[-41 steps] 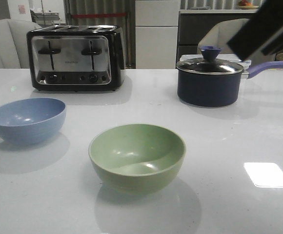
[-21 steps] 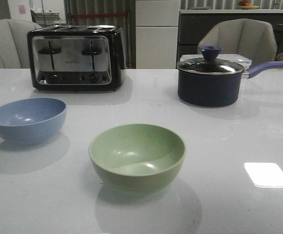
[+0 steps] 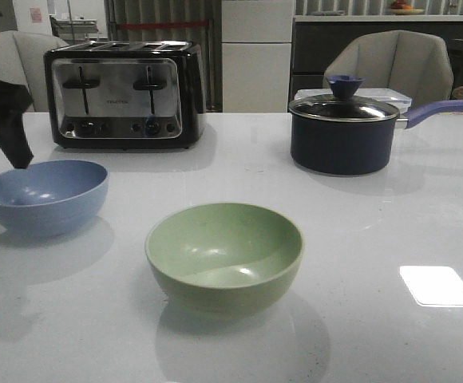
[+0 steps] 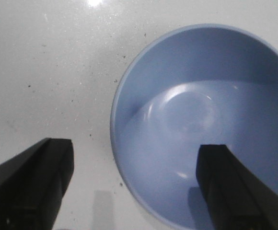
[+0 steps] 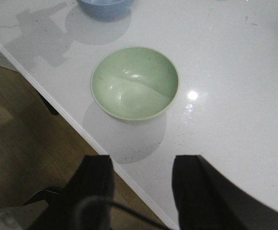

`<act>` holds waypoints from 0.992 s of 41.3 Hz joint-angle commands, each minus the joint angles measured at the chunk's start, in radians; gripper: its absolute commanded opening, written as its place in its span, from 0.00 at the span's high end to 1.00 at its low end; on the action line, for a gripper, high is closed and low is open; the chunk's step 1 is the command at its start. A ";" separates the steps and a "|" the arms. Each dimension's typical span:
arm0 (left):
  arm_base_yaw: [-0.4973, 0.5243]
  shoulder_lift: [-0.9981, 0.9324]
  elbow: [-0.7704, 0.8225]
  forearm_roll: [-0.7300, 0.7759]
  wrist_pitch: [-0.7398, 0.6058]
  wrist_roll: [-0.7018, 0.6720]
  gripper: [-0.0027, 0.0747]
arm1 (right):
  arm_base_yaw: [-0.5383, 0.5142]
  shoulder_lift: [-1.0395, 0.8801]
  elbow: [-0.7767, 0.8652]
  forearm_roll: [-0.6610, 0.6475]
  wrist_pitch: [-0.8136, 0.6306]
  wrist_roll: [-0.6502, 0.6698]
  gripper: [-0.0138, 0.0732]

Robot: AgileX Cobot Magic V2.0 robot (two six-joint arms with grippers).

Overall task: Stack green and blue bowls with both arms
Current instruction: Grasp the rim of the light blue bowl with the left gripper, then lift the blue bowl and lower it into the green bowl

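Observation:
The dusty blue bowl [image 3: 44, 195] stands upright at the table's left. The sage green bowl [image 3: 223, 255] stands upright near the middle front. My left gripper [image 3: 14, 148] hangs just above the blue bowl's far left rim. In the left wrist view the left gripper [image 4: 134, 172] is open and empty: one finger [image 4: 230, 187] is over the inside of the blue bowl [image 4: 201, 120], the other [image 4: 31, 182] over the table outside the rim. My right gripper [image 5: 141, 177] is open and empty, high above the table's front edge, well short of the green bowl [image 5: 135, 82].
A black and chrome toaster [image 3: 124, 92] stands at the back left. A dark navy saucepan [image 3: 343, 132] with a lid and a long handle stands at the back right. The right wrist view shows the table edge [image 5: 96, 141] and the wooden floor beyond it.
The right arm, seen at the top right a second ago, has left the front view. The left arm has come in from the left, over the blue bowl's rim.

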 commanded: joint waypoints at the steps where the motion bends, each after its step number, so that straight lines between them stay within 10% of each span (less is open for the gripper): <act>1: 0.000 0.007 -0.059 -0.007 -0.051 -0.011 0.28 | 0.000 -0.006 -0.028 0.004 -0.063 -0.012 0.37; 21: 0.002 0.090 -0.086 -0.001 -0.089 -0.003 0.85 | 0.000 -0.006 -0.028 0.004 -0.063 -0.012 0.37; 41: -0.038 -0.128 -0.128 -0.106 0.123 0.098 0.84 | 0.000 -0.006 -0.028 0.004 -0.063 -0.012 0.37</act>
